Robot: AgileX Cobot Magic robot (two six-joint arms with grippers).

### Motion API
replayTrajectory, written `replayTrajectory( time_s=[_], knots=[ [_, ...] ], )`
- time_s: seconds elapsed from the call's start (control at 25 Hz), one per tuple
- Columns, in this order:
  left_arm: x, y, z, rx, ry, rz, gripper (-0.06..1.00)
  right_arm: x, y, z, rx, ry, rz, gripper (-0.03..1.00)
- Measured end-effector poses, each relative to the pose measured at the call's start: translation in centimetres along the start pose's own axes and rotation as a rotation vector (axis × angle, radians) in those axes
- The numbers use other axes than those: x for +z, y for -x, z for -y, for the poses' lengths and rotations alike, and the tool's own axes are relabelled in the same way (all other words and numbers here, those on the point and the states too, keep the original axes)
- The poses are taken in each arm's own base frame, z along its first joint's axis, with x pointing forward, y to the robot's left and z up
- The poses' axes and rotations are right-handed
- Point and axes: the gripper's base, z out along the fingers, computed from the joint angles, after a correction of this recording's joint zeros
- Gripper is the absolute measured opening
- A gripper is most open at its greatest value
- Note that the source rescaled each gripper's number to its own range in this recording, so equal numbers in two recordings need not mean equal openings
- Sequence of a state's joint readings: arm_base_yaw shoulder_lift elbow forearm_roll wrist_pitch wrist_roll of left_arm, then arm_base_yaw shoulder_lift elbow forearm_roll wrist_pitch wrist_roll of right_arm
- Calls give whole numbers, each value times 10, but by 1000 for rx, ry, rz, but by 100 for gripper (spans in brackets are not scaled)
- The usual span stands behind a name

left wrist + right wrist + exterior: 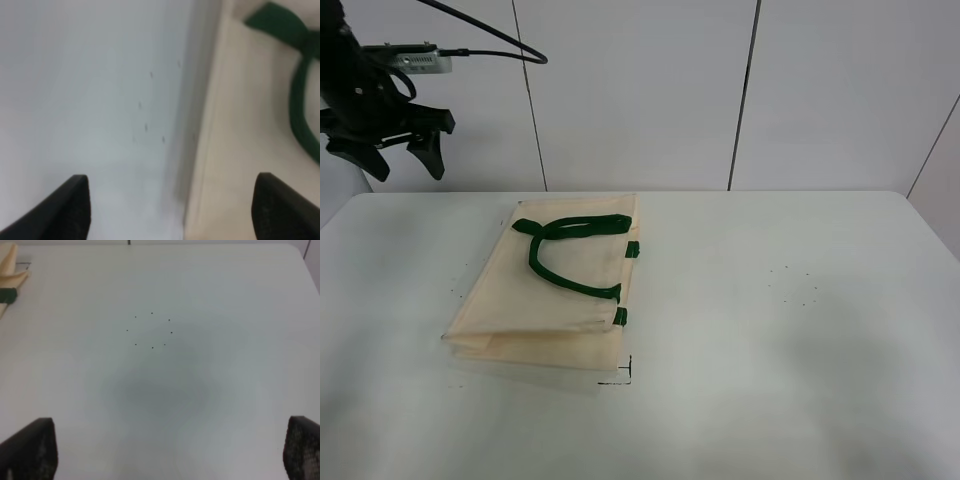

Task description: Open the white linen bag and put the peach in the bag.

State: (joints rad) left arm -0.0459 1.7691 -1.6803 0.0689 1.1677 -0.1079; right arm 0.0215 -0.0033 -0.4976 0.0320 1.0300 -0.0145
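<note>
A: Where's the white linen bag sitting?

B: Flat on the table, left of centre, still folded shut. Its green handles lie on top, looping toward the left edge. The long axis runs from the near edge toward the far edge, leaning slightly right as it goes away. The side with the small green tabs, which I take for the mouth, faces the table's right edge.

A: And the peach?

B: Not visible in any view, so I can't place it.

A: The arms?

B: The left gripper hangs high over the far left corner, jaws spread apart, holding nothing. Its wrist view looks down on the bag's edge and bare table beside it. The right gripper shows only two dark fingertips wide apart, jaws open and empty, above the right half of the table near a ring of small dots; the high camera does not catch it.

A: What could go wrong?

B: My guess: the cloth is limp and layered, so a pinch on a handle might lift the whole bag rather than part the mouth. Taking both layers at once would keep it closed. A drag could also slide it toward the left edge.
</note>
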Motion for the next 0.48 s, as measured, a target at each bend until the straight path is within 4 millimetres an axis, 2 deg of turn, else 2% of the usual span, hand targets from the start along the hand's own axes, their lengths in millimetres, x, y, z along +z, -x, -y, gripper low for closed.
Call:
replayTrajectory(
  time_s=[0.2,0.32,0.36,0.48],
  knots=[
    [-31,-71,-9,18,11,-16,100,0,0,0,0,-1,0,100],
    [-36,-122,-14,33,13,-45,100,0,0,0,0,-1,0,100],
    [-36,-122,-14,33,13,-45,100,0,0,0,0,-1,0,100],
    [-28,-176,-18,43,16,-96,100,0,0,0,0,-1,0,100]
  ],
)
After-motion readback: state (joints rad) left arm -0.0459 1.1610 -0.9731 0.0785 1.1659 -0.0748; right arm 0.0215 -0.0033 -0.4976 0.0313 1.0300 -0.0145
